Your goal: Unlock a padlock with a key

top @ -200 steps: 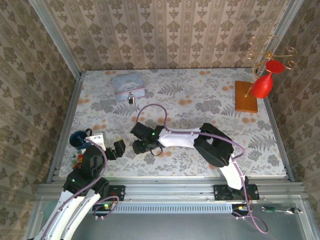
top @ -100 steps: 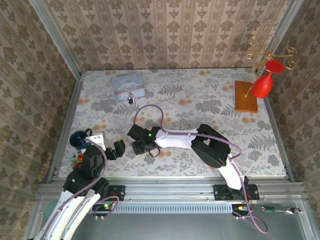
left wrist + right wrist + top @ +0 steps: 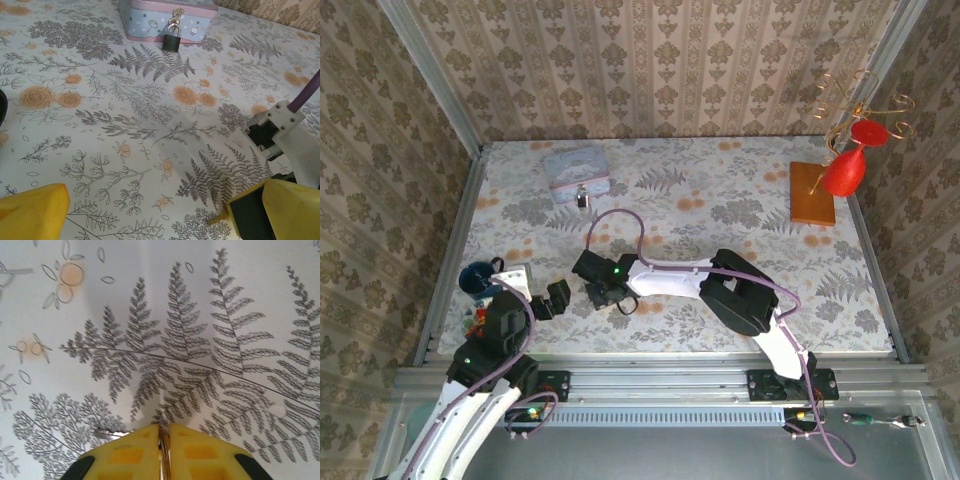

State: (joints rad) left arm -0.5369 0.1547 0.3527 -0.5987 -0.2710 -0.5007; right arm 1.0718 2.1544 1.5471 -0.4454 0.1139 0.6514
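Observation:
The tiny dark padlock (image 3: 582, 199) with its silvery shackle hangs on the clasp of a pastel tin (image 3: 576, 172) at the back left; the left wrist view shows the padlock (image 3: 172, 40) on the tin (image 3: 150, 20) too. My right gripper (image 3: 597, 291) is down on the cloth at front left. In its wrist view the right gripper (image 3: 163, 432) has its yellow pads shut on a thin metal ring, and the key's toothed blade (image 3: 107, 434) pokes out to the left. My left gripper (image 3: 150, 215) stands wide open just left of it, nothing between its fingers (image 3: 30, 212).
A wooden base (image 3: 812, 193) with a gold wire stand and a red glass (image 3: 844, 170) sits at the back right. A dark blue object (image 3: 475, 278) lies by the left wall. Patterned walls close three sides. The right arm's cable (image 3: 620, 225) loops above the cloth.
My right gripper has slid a little to the left along the cloth and its jaws have closed. The left arm has not moved.

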